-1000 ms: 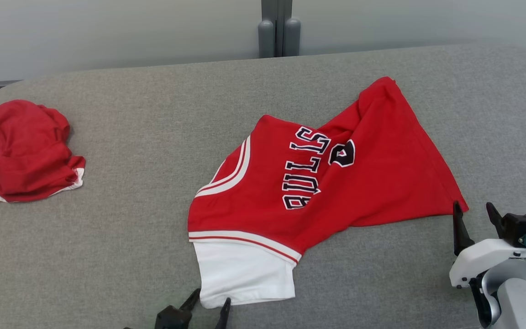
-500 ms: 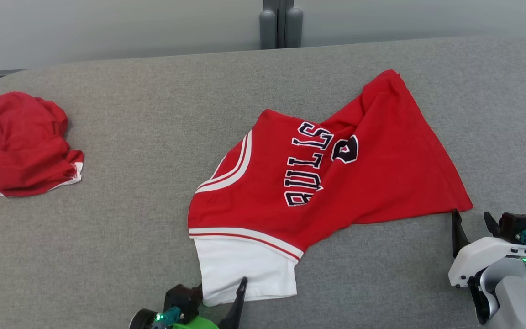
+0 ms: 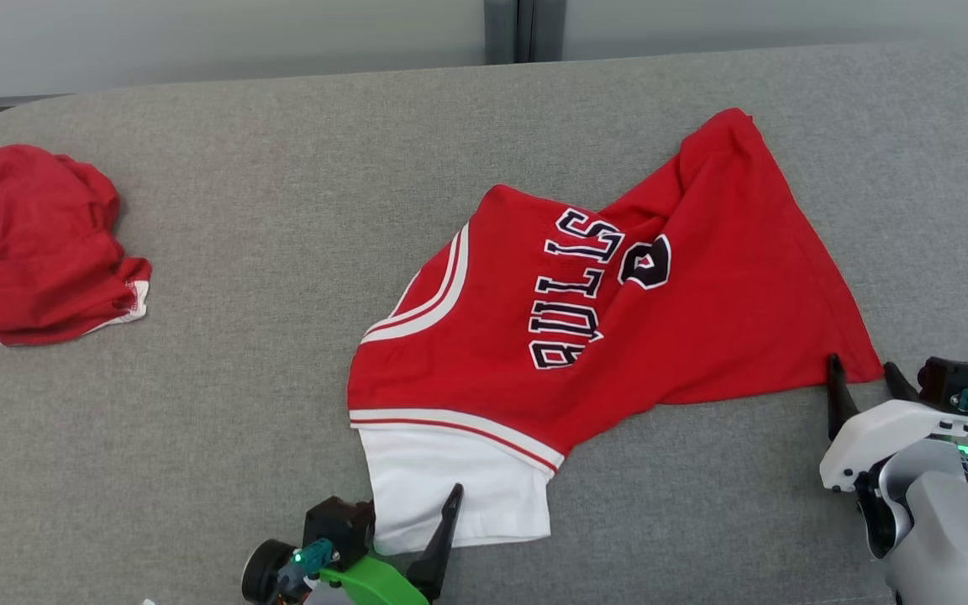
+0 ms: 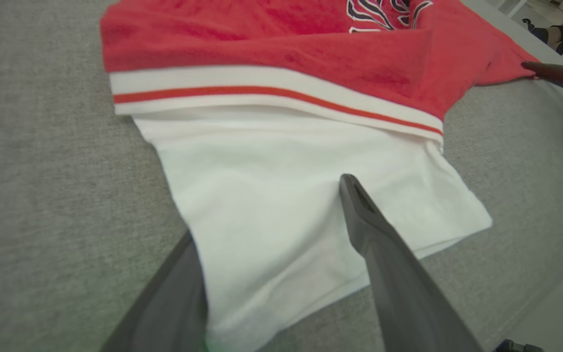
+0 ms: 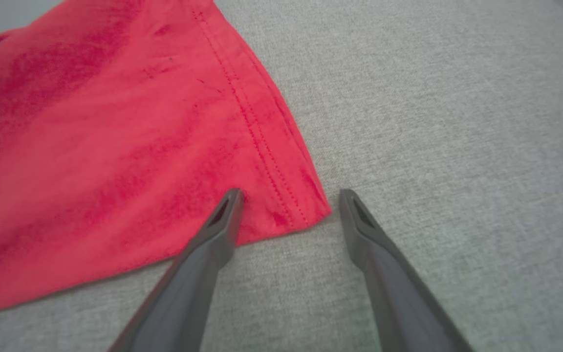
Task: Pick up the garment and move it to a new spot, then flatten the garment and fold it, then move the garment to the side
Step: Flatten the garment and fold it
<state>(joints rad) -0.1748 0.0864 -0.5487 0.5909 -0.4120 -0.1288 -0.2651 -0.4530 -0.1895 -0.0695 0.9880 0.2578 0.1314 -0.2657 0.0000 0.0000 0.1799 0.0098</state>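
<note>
lying crumpled at far left of grey surface (image 3: 240, 210), second red cloth (image 3: 34, 244). left gripper (image 4: 268, 206) fingers wide, straddling the white sleeve edge of red bulls jersey (image 3: 660, 319), one finger over it. jersey spread mid-surface. right gripper (image 3: 859, 363) fingers wide around its lower right hem corner.

A grey fabric-covered table (image 3: 223, 420) has a rounded far-left corner. At the table's left edge lies a crumpled red cloth (image 3: 30, 244) with a white band along its near hem, partly cut off. Behind the table's far edge is a pale wall (image 3: 198, 42), with a dark grey post (image 3: 524, 29) near the middle.
</note>
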